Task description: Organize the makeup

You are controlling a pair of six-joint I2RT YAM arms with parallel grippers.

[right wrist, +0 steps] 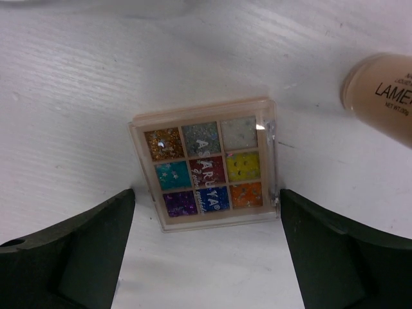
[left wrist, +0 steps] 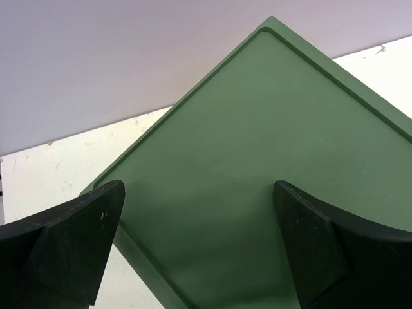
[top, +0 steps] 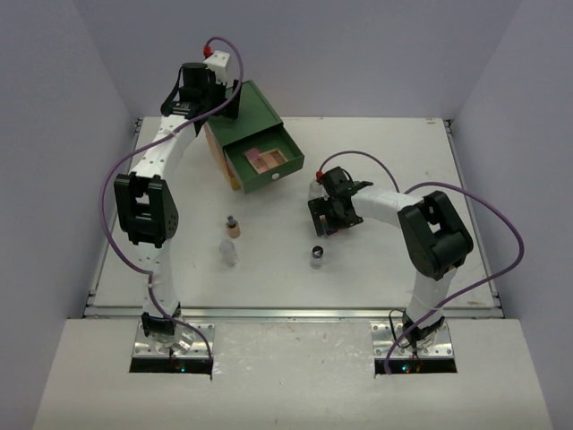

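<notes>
Chest (top: 258,109) sits just left of centre on the white counter (top: 403,152), turned at an angle, green top, yellow-orange side. Top green drawer (top: 255,184) pulled out, white knob (top: 276,177) on its front. Pale lilac walls (top: 358,54) on three sides.

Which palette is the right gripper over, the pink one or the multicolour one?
The multicolour nine-pan palette, flat on the table between the open right fingers; the pink-brown palette lies in the green drawer.
</notes>
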